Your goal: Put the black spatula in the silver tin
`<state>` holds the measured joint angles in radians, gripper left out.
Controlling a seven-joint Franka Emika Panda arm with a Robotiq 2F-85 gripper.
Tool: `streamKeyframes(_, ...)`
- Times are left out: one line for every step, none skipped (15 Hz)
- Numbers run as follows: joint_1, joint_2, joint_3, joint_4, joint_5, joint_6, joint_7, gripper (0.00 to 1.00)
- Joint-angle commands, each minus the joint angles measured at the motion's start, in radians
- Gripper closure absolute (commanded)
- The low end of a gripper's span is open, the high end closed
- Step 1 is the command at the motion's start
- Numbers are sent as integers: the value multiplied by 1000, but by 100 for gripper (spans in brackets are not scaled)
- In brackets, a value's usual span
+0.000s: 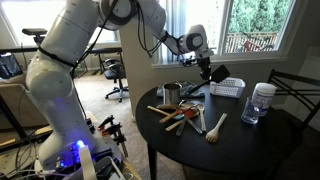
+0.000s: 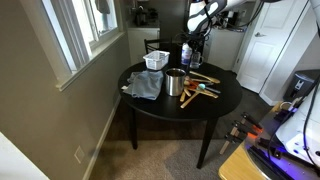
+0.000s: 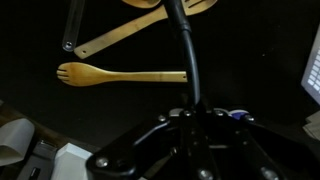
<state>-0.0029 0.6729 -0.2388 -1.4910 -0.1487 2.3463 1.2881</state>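
My gripper [image 1: 206, 64] is shut on the black spatula [image 1: 217, 74] and holds it in the air above the far side of the round black table [image 1: 270, 135]. In the wrist view the spatula's dark handle [image 3: 185, 55] runs up from between the jaws [image 3: 196, 112]. The silver tin [image 1: 172, 94] stands upright near the table's left side, apart from the gripper. It also shows in an exterior view [image 2: 176, 83], with the gripper [image 2: 196, 42] behind it. The tin is out of the wrist view.
Light wooden spoons [image 1: 190, 120] and a wooden fork [image 3: 120, 74] lie on the table beside the tin. A white slatted basket [image 1: 228, 88], a clear glass mug, a tub with a white lid [image 1: 260, 102] and a grey cloth [image 2: 145, 85] are also on the table.
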Motion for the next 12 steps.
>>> streamKeyframes(73, -154, -22, -204, -41, 159, 40, 92)
streamKeyframes(93, -175, -32, -231, -58, 196, 49, 92)
streamKeyframes(125, -197, -53, -260, -93, 240, 80, 92)
streamKeyframes(151, -215, -70, -283, -125, 274, 106, 92)
streamKeyframes(178, -232, -91, -301, -165, 299, 136, 92)
streamKeyframes(203, -248, -109, -317, -204, 318, 168, 92)
streamKeyframes(225, -259, -123, -330, -242, 331, 201, 92)
streamKeyframes(242, -270, -134, -340, -278, 338, 231, 92)
streamKeyframes(254, -274, -137, -346, -309, 339, 255, 92)
streamKeyframes(265, -281, -140, -353, -340, 337, 281, 92)
streamKeyframes(272, -284, -136, -358, -365, 330, 301, 92)
streamKeyframes(277, -289, -134, -363, -392, 328, 322, 92)
